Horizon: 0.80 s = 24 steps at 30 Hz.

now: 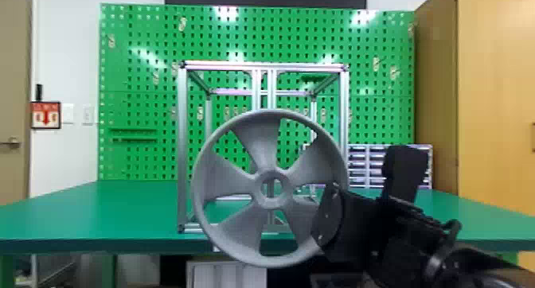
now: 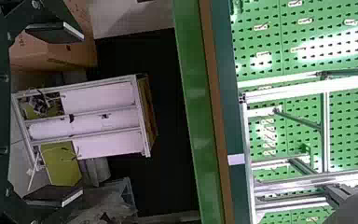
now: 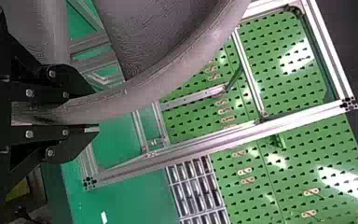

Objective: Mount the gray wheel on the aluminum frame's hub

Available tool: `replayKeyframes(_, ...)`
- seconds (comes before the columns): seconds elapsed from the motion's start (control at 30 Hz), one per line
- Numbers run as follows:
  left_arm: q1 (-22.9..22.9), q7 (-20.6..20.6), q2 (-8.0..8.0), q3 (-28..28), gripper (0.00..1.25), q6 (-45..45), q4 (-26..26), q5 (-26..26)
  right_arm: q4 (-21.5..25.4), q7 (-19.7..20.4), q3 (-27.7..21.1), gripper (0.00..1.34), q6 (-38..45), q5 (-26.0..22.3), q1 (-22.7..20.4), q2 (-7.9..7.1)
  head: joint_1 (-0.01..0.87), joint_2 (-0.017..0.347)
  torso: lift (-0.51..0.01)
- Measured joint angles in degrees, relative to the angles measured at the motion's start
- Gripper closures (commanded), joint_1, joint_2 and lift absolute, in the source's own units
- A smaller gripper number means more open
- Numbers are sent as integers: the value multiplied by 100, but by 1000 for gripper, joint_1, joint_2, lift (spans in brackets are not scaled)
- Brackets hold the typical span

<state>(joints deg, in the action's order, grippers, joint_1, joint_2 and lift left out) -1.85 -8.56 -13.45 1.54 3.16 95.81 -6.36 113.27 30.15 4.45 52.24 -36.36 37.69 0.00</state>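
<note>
Right fingers [image 1: 330,215] hold wheel [image 1: 264,144]; right wrist view: astride its rim [image 3: 182,67].

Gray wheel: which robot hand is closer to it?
Right: the right gripper grips the gray wheel by its rim; the left gripper hangs open, apart, off to its left.

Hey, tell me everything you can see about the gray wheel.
The gray wheel looks like matte molded plastic: a round rim, five broad spokes that widen outward with open gaps between them, and a central ring around a hole. It stands upright before the aluminum frame, its lower rim below the tabletop's front edge. The right end effector clamps its rim.
</note>
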Motion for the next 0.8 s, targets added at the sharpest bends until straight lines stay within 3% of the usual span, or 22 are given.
replayKeyframes(0.23, -42, 289, -50, 156, 156, 74, 189, -87, -17, 0, -22, 1092, -25, 91, 1, 0, -5, 6, -499)
replayKeyframes(0.8, -603, 1552, -253, 955, 173, 736, 1098, -1484, -155, 0, 59, 1092, -139, 177, 17, 0, -5, 6, -499)
